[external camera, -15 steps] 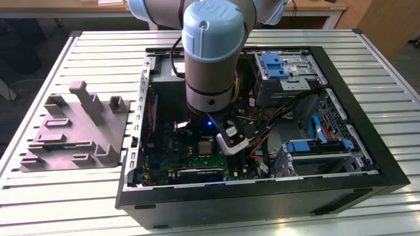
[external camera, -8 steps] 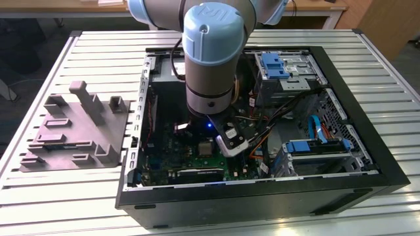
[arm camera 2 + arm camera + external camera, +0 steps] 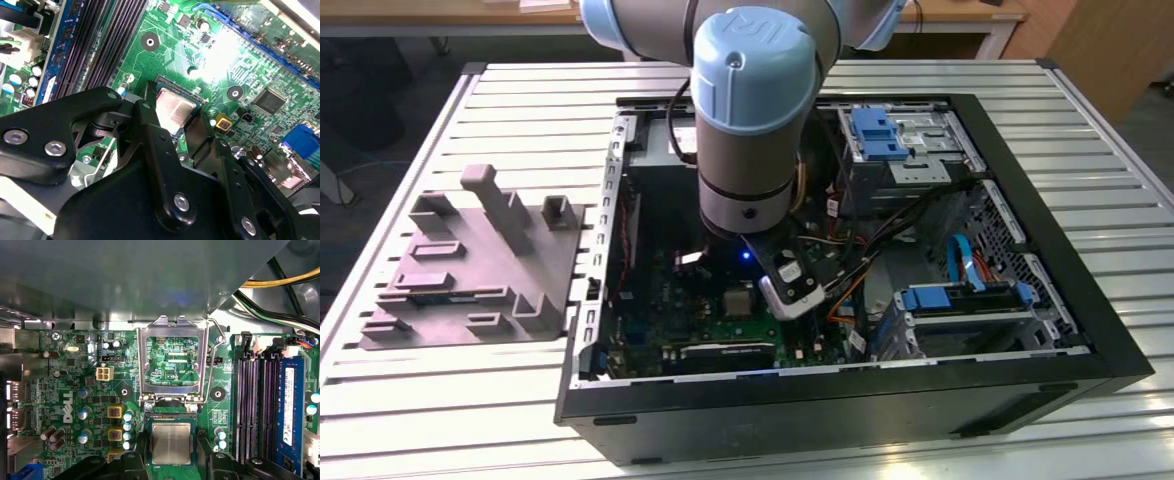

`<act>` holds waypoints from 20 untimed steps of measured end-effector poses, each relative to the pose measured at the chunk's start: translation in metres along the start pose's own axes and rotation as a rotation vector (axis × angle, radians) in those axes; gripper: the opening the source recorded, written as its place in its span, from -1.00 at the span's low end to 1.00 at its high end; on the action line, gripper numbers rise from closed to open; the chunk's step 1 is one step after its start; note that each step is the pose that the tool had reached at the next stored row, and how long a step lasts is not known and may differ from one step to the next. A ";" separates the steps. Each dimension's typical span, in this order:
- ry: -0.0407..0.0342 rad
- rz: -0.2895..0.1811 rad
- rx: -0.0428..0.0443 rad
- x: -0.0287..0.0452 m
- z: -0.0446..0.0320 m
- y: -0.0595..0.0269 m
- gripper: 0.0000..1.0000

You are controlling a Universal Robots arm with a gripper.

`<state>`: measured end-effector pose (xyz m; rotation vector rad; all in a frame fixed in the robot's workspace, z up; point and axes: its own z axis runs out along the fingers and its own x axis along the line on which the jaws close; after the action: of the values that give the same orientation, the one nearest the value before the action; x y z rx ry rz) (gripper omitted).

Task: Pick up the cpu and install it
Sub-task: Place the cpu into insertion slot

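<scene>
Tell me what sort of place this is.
Probably a robotics lab or test bench: a robot arm reaches into an open computer case on a slatted metal table, with a grey plastic fixture beside it.

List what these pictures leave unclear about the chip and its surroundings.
- Second wrist view: the gripper covers one corner of the chip; glare washes out part of the board.
- Exterior view: the chip shows only small and dim on the board.
- First wrist view: a blurred grey surface hides the board beyond the metal frame; whether the chip sits fully home is unclear.
</scene>
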<state>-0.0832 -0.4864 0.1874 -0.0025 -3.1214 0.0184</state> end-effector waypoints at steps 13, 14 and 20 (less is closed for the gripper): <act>0.0001 0.000 -0.0005 0.0001 -0.0024 0.0000 0.09; 0.0000 0.000 -0.0007 0.0000 -0.0024 0.0000 0.09; 0.0003 0.000 -0.0037 0.0000 -0.0023 0.0002 0.05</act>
<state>-0.0832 -0.4862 0.1897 -0.0025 -3.1212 0.0126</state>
